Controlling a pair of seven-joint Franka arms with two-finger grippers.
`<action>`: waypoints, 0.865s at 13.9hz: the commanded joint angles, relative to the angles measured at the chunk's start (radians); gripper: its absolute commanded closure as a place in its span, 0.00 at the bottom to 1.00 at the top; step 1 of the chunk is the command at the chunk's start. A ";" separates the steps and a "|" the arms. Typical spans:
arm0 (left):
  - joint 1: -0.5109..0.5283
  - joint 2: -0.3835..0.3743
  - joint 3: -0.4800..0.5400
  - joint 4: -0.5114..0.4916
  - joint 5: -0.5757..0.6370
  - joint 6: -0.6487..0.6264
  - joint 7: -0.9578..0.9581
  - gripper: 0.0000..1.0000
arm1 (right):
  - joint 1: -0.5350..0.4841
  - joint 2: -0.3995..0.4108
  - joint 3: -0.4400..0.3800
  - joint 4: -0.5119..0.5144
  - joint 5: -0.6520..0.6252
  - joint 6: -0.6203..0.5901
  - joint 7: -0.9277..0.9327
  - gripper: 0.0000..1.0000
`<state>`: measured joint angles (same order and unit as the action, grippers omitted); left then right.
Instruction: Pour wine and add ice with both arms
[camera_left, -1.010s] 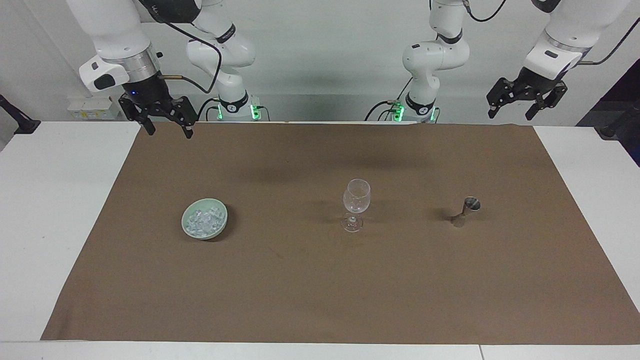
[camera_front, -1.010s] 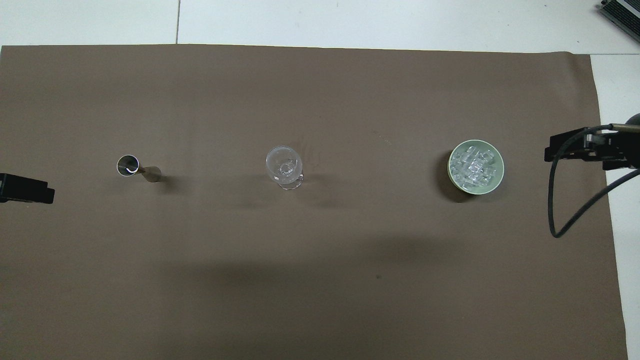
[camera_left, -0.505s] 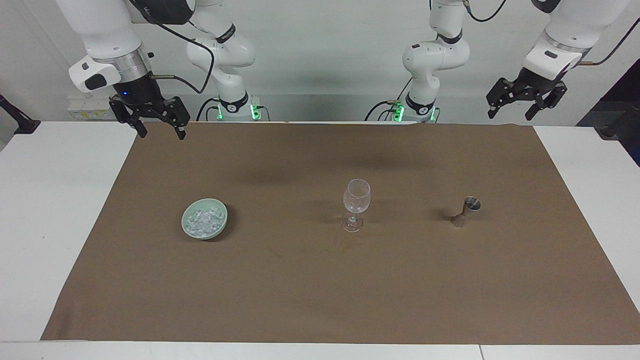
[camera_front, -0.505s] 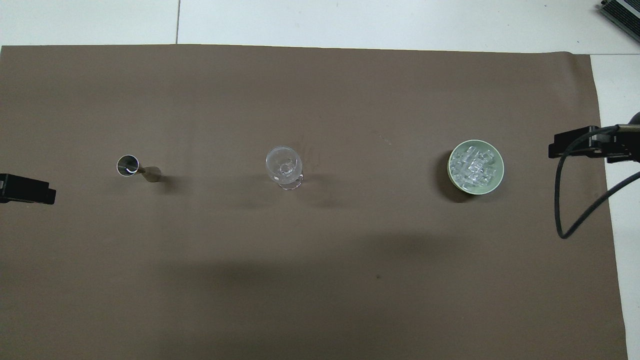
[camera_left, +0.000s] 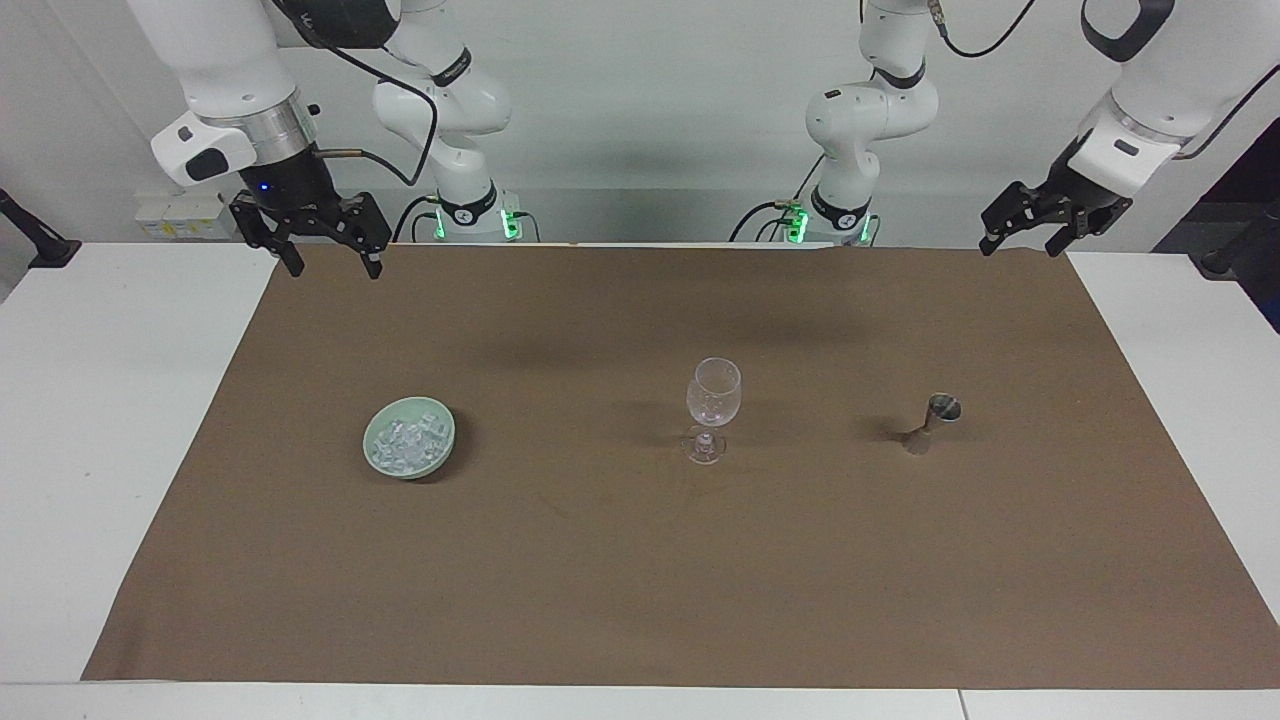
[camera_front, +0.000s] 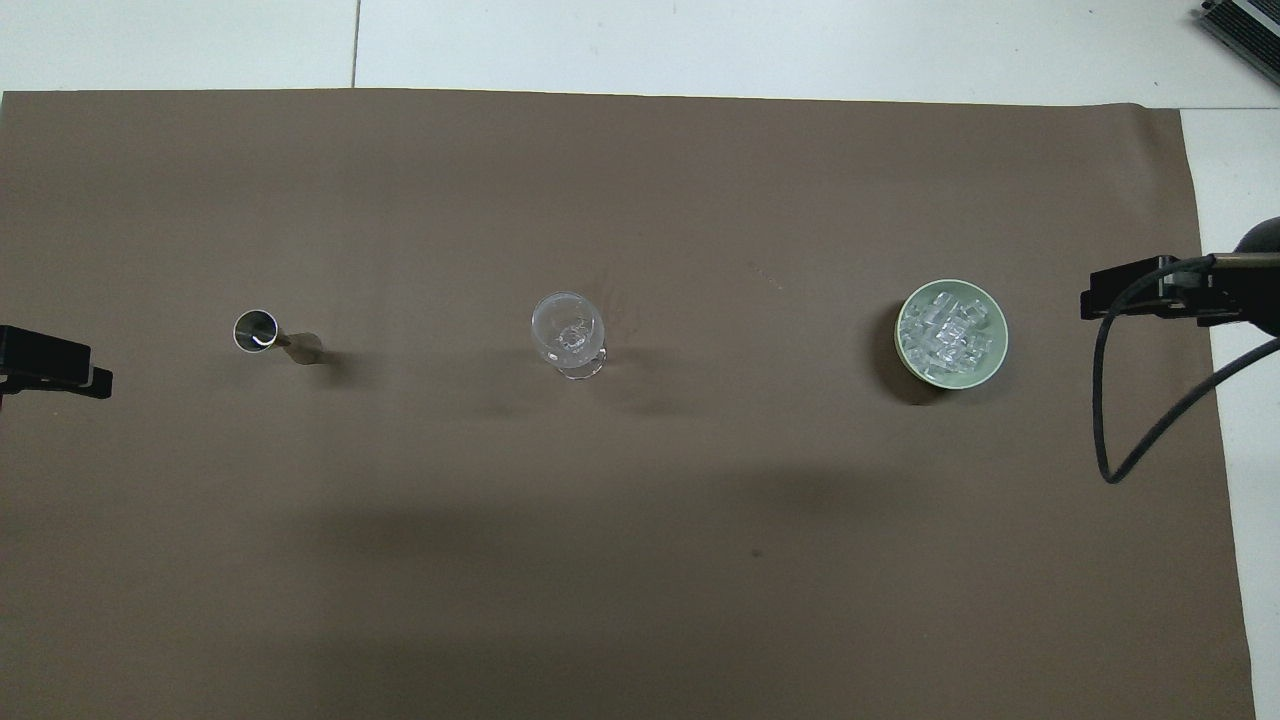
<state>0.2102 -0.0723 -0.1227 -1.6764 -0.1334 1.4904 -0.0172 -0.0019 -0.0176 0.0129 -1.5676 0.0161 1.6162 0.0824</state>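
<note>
The ice (camera_left: 405, 442) (camera_front: 948, 330) is heaped in a pale green bowl (camera_left: 449, 437) (camera_front: 997, 350) toward the right arm's end of the brown mat. An empty-looking wine glass (camera_left: 712, 400) (camera_front: 569, 330) stands upright mid-mat. A small metal jigger (camera_left: 935, 420) (camera_front: 262, 332) stands toward the left arm's end; I cannot tell whether it holds wine. My right gripper (camera_left: 335, 264) (camera_front: 1150, 290) hangs open and empty over the mat's corner by its base. My left gripper (camera_left: 1018, 248) (camera_front: 50, 362) hangs open and empty over the mat's corner at its own end.
The brown mat (camera_left: 640, 580) covers most of the white table (camera_left: 110, 400). A black cable (camera_front: 1110, 400) loops down from the right wrist. A dark object (camera_front: 1240, 25) sits at the table's corner farthest from the robots.
My left gripper has sunk lower and moved in over the mat's corner. My right gripper swung outward and came back. Bowl, glass and jigger stay put.
</note>
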 joint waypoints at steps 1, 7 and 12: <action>0.015 0.043 -0.006 -0.012 -0.032 0.056 -0.136 0.00 | -0.004 -0.015 0.001 -0.020 0.016 -0.004 -0.027 0.00; 0.077 0.146 -0.006 -0.011 -0.208 0.100 -0.565 0.00 | -0.004 -0.013 0.009 -0.016 0.018 -0.015 -0.021 0.00; 0.176 0.238 -0.006 -0.011 -0.372 0.145 -0.711 0.00 | -0.021 -0.012 -0.004 -0.015 0.016 -0.015 -0.021 0.00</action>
<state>0.3224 0.1275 -0.1215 -1.6832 -0.4316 1.6160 -0.6994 -0.0077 -0.0176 0.0063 -1.5702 0.0171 1.6075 0.0824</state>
